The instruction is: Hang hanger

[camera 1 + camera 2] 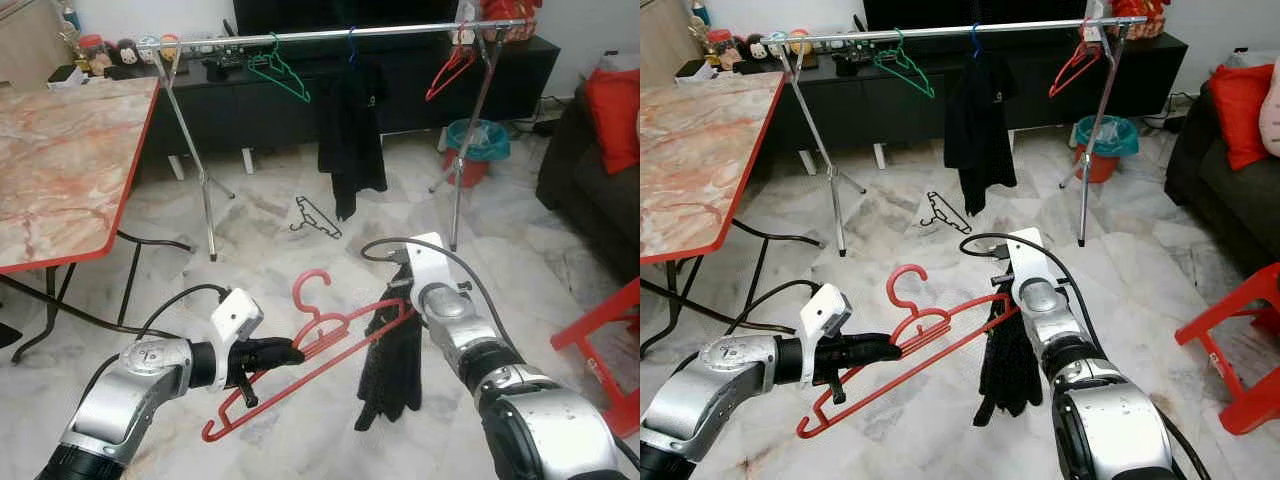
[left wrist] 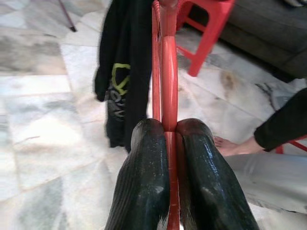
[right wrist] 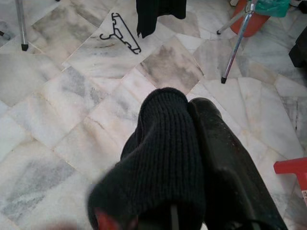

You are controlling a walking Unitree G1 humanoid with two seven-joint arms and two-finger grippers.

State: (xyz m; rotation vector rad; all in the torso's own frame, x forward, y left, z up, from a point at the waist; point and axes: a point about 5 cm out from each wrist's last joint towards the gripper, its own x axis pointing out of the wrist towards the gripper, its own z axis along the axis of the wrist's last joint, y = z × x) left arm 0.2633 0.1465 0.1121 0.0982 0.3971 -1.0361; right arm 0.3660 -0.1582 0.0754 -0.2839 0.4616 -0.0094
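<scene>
A red hanger (image 1: pixel 300 350) is held low over the floor, hook up, with my left gripper (image 1: pixel 292 351) shut on its upper shoulder bar; the wrist view shows both fingers (image 2: pixel 144 182) pinching the red bar (image 2: pixel 168 76). A black knitted garment (image 1: pixel 392 370) drapes from the hanger's right end. My right gripper (image 1: pixel 398 312) is shut on that garment, whose knit covers one finger (image 3: pixel 163 143). The clothes rail (image 1: pixel 330 35) stands ahead, carrying a green hanger (image 1: pixel 280 68), a black garment (image 1: pixel 350 130) and a red hanger (image 1: pixel 452 70).
A black hanger (image 1: pixel 316 217) lies on the marble floor under the rail. A marble-topped table (image 1: pixel 60 160) stands at left, a red stool (image 1: pixel 610 340) and dark sofa (image 1: pixel 590 170) at right. A teal-lined bin (image 1: pixel 476 145) sits by the rail's right leg. A person's bare foot (image 2: pixel 228 146) shows in the left wrist view.
</scene>
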